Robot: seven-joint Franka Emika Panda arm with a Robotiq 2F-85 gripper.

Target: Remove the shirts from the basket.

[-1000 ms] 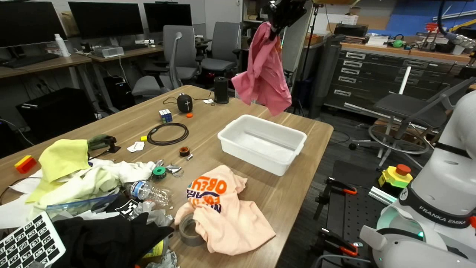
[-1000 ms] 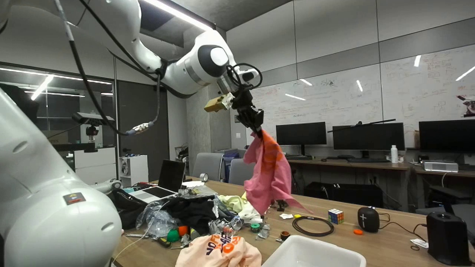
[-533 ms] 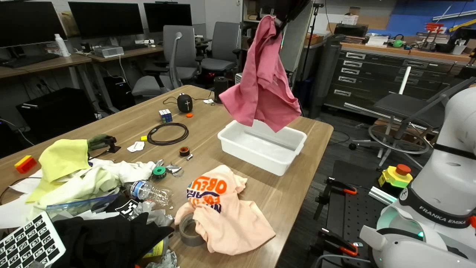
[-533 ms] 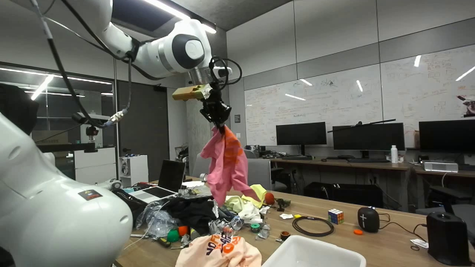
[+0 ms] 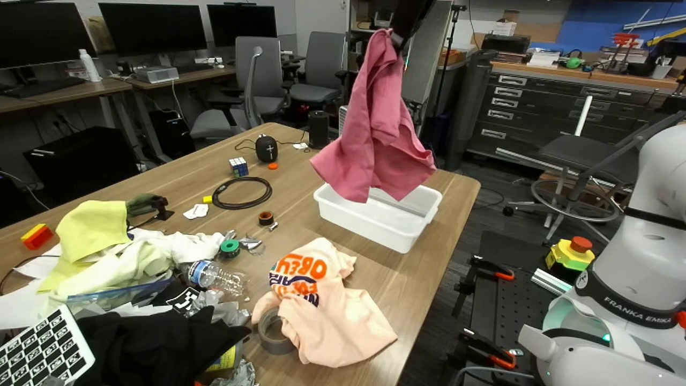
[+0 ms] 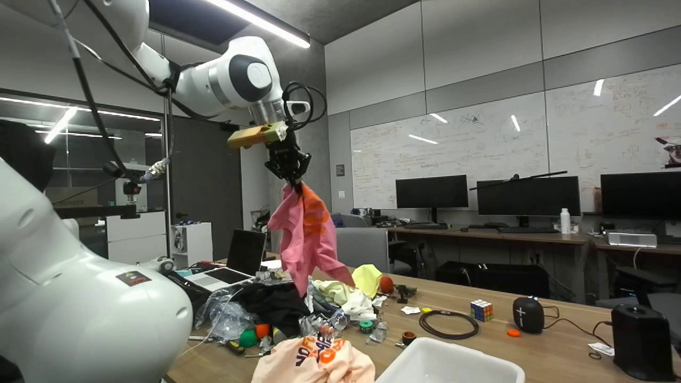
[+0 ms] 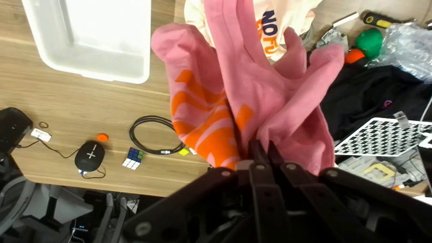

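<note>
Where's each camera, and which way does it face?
Exterior view: beside the arm, facing the whiteboard; arm and gripper show.
Exterior view: above the table, looking down across it; arm partly at right, gripper cut off at top.
Wrist view: on the arm's end, looking down past the gripper at the pink shirt.
Both exterior views share the pink shirt and basket.

One white arm (image 6: pixel 199 88), which we see in an exterior view, sloping down to its wrist (image 6: pixel 266 113); one black gripper (image 7: pixel 265 148) below, pointing downward; fingers (image 7: pixel 258 153), which we count as two, drawn close together.
</note>
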